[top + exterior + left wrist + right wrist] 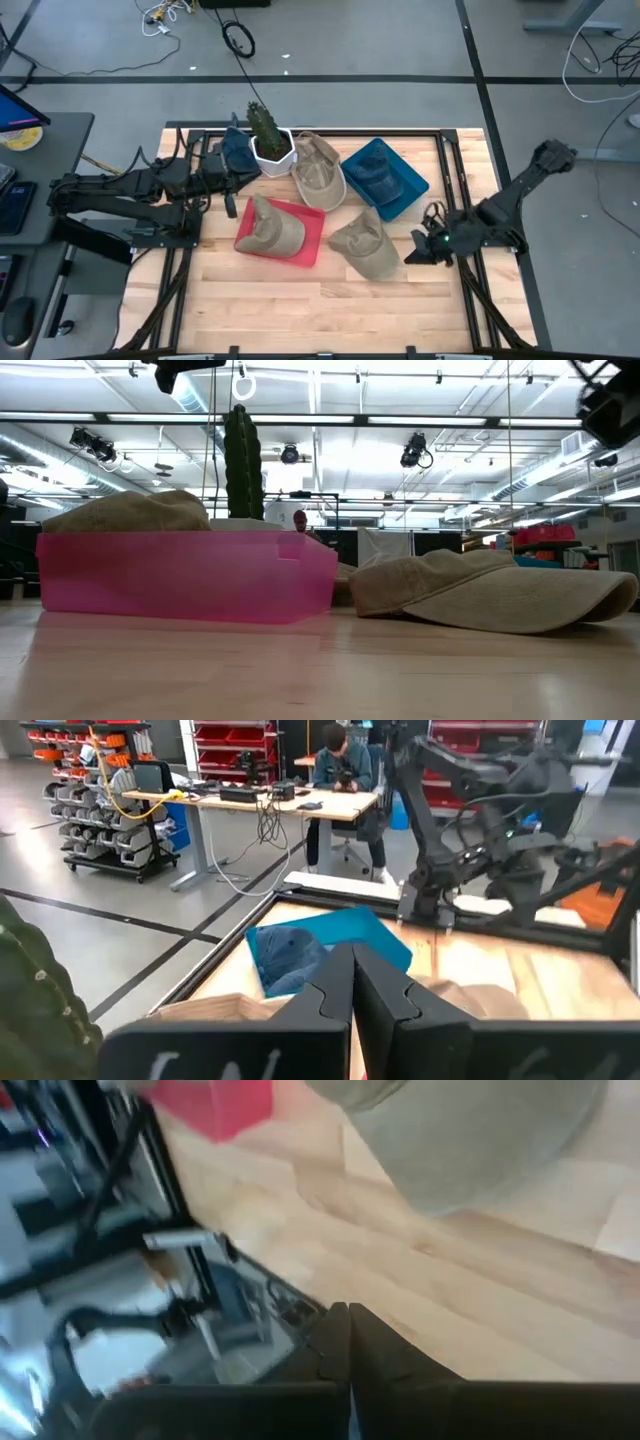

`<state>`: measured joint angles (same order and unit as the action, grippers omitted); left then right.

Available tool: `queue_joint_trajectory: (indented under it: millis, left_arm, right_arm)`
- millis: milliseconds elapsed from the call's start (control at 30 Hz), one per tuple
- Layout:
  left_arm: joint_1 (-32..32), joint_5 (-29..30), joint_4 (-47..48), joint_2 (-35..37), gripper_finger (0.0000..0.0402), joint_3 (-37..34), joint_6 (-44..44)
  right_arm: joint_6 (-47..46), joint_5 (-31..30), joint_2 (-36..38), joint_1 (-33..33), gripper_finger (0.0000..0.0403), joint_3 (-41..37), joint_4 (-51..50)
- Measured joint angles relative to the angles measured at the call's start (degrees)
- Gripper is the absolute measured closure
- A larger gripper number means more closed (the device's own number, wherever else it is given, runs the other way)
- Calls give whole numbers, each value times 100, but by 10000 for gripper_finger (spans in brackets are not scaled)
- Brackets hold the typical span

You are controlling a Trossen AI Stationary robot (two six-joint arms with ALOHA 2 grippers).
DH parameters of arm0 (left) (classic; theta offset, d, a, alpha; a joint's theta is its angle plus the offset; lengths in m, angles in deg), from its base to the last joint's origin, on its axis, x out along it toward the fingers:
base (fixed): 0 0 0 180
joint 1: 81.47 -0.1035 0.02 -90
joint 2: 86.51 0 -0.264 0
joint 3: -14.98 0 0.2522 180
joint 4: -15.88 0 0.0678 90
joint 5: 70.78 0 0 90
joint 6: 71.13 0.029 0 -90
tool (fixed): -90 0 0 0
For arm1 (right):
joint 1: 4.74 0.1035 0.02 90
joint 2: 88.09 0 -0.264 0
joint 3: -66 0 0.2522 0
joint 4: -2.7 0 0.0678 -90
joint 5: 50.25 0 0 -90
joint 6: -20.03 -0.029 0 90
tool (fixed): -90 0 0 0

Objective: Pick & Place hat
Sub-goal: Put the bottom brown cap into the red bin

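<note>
A tan hat lies brim-down on the bare table. A second tan hat sits in a pink tray. A third tan hat lies crown-down beside a blue tray that carries a blue hat. My right gripper is shut, just right of the loose tan hat and apart from it. My left gripper is shut, above the table near the cactus.
A cactus in a white pot stands at the far edge, with a dark blue hat to its left. Black frame rails border the table. Bare wood lies along the near edge. A person sits at a desk beyond the table.
</note>
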<state>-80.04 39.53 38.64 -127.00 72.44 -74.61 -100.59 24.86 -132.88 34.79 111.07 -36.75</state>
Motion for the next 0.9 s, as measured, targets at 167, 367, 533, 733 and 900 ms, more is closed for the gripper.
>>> queue_joint_trajectory:
  millis: [167, 367, 533, 733, 900]
  left_arm:
    - [-2, -539, 134, 0, 397, 0, 32]
    - [0, -773, 280, 0, 397, 0, 221]
    - [-2, -905, 255, 0, 397, 2, 315]
    - [0, -1360, 253, 0, 397, 2, 272]
    - [0, -1915, 319, 0, 397, 7, 143]
  right_arm:
    - [-828, -981, -847, 718, 403, 478, -369]
    - [-834, -804, -2067, 760, 403, 1586, -1393]
    - [-681, -329, -2636, 759, 403, 1902, -1398]
    - [-682, -6, -3040, 759, 376, 1604, 74]
    - [-683, -59, -3181, 759, 316, 1578, 71]
